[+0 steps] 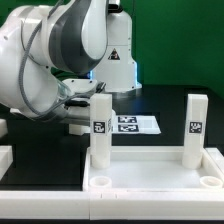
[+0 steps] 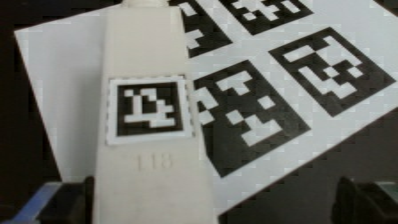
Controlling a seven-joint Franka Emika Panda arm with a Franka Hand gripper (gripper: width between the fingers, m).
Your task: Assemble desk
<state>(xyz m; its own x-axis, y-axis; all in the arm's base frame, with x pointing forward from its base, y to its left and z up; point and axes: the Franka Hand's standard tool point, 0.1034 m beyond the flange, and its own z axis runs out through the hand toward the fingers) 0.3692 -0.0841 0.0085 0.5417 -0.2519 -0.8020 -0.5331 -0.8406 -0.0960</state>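
Note:
The desk top [image 1: 150,182], a white rimmed tray, lies at the front of the exterior view. Two white tagged legs stand upright in its far corner sockets, one on the exterior view's left [image 1: 100,130] and one on its right [image 1: 195,128]. A third white leg [image 2: 146,110], with a black-and-white tag, lies on the marker board [image 2: 285,70]. In the exterior view this leg [image 1: 80,128] shows low behind the left upright leg. My gripper [image 2: 214,205] is open. Its dark fingers [image 2: 64,205] stand on either side of the lying leg's near end, with a wider gap on one side. In the exterior view the gripper [image 1: 84,110] is mostly hidden.
The marker board [image 1: 132,124] lies on the black table behind the desk top. The white robot base [image 1: 118,60] with a warning triangle stands at the back. Another white part [image 1: 6,156] shows at the left edge.

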